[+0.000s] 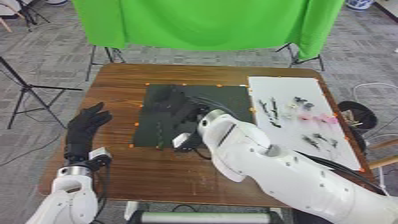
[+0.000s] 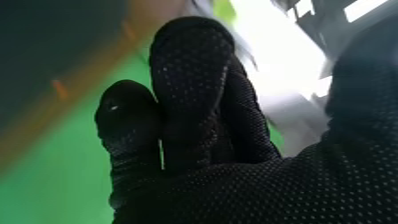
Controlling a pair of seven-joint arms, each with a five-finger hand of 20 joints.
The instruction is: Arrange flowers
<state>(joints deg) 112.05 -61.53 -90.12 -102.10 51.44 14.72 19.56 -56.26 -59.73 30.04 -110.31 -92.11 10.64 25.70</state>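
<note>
In the head view my right hand [image 1: 179, 106] is over the dark mat [image 1: 149, 112], against which its black glove is hard to make out. The right wrist view shows my right hand [image 2: 191, 95] only part open, fingers curled and nothing visible in its grasp. A thin green stem [image 1: 160, 134] lies on the mat's lower left part. On the white sheet [image 1: 306, 85] to the right lie green stems [image 1: 274, 111], pale grey-green sprigs [image 1: 307, 106], pink flowers [image 1: 330, 119] and leafy sprigs [image 1: 313, 142]. My left hand [image 1: 87, 121] is open over the table's left side.
The brown wooden table [image 1: 120, 82] carries small orange markers around the mat and sheet. A green cloth [image 1: 204, 25] hangs beyond the far edge. A dark bin [image 1: 357, 112] stands off the right edge, and a tripod [image 1: 28, 86] stands at the left.
</note>
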